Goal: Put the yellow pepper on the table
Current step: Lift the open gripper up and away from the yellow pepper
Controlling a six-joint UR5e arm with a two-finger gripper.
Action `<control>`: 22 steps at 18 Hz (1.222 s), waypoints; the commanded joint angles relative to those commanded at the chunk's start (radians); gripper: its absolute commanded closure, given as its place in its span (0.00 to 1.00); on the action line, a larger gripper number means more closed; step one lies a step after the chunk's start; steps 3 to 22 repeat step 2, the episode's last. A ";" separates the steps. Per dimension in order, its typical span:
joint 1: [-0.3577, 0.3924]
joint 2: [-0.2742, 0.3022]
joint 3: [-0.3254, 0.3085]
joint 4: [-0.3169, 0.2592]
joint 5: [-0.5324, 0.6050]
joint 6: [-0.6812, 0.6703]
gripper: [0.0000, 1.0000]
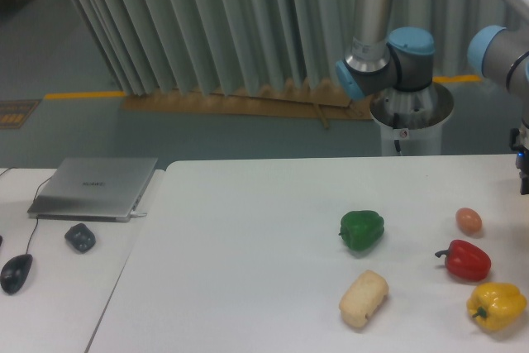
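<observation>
While it sits close to the near right corner of the table (248, 237), the yellow pepper (497, 306) shows a glossy bright-yellow skin with rounded lobes and a short greenish stem pointing left. It rests on the white surface, free of any grip, near the right edge of the view. Just beyond it and slightly left lies a red pepper (467, 260), close beside it, though I cannot tell if they touch. To the left, apart from both, lies a pale beige bread-like lump (364, 298). Farther back stand a green pepper (362, 230) and a small orange egg-shaped item (469, 220), each apart from the rest. Left of these things the white top runs broad and bare to its rounded far-left corner. Across a narrow seam the adjoining table (50, 303) carries a black mouse (16, 273), a dark small object (80, 237) and a silver laptop (93, 188). At the right edge, above the far side, only a dark sliver of the hand (524, 163) shows; whether its fingers are spread or closed cannot be told. Behind the table rises the robot arm (388, 47).
</observation>
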 joint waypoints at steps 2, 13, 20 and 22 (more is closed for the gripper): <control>-0.002 0.000 0.000 0.000 -0.002 0.000 0.00; -0.002 0.000 0.000 0.000 -0.002 0.000 0.00; -0.002 0.000 0.000 0.000 -0.002 0.000 0.00; -0.002 0.000 0.000 0.000 -0.002 0.000 0.00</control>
